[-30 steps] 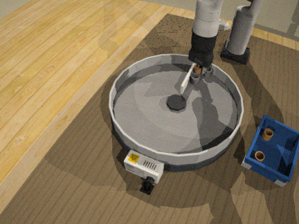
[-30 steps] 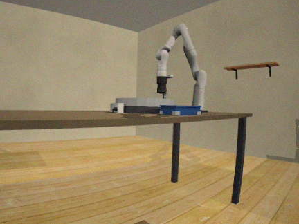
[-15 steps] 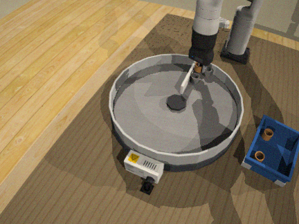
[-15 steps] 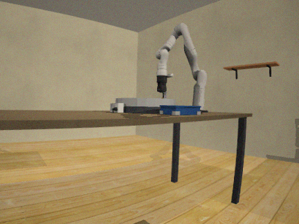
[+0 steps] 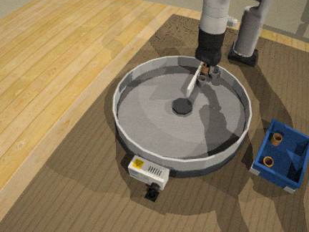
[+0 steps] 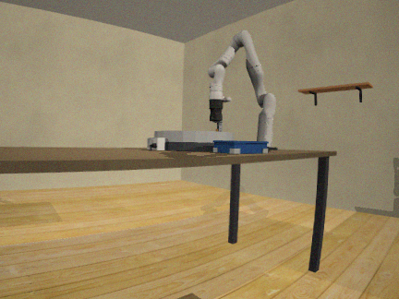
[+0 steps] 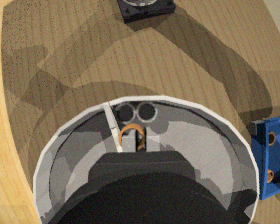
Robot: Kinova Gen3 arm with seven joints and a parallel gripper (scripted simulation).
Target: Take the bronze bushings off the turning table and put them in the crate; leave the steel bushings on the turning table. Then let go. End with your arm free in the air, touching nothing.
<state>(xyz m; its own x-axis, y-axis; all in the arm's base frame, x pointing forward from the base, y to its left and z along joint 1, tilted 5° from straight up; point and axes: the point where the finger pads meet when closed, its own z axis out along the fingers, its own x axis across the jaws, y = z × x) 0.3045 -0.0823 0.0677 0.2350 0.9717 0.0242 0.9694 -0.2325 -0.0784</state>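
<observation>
My gripper [image 5: 205, 67] is shut on a bronze bushing [image 5: 204, 69] and holds it a little above the far rim area of the grey turning table [image 5: 182, 113]. The bushing shows as an orange ring between my fingers in the wrist view [image 7: 133, 136]. In the side view the gripper [image 6: 218, 125] hangs just above the table rim. Three steel bushings [image 5: 202, 79] [image 5: 215, 72] stand on the table just below the gripper, next to a white radial bar [image 5: 193, 82]; two of them also show in the wrist view [image 7: 136, 112]. The blue crate [image 5: 282, 154] at the right holds two bronze bushings [image 5: 276, 139] [image 5: 268, 161].
A dark hub [image 5: 182, 106] sits at the turning table's centre. A white motor box [image 5: 148, 169] with a yellow label is at the table's near edge. The arm's base [image 5: 244, 52] stands behind the turning table. The raised rim runs all around it.
</observation>
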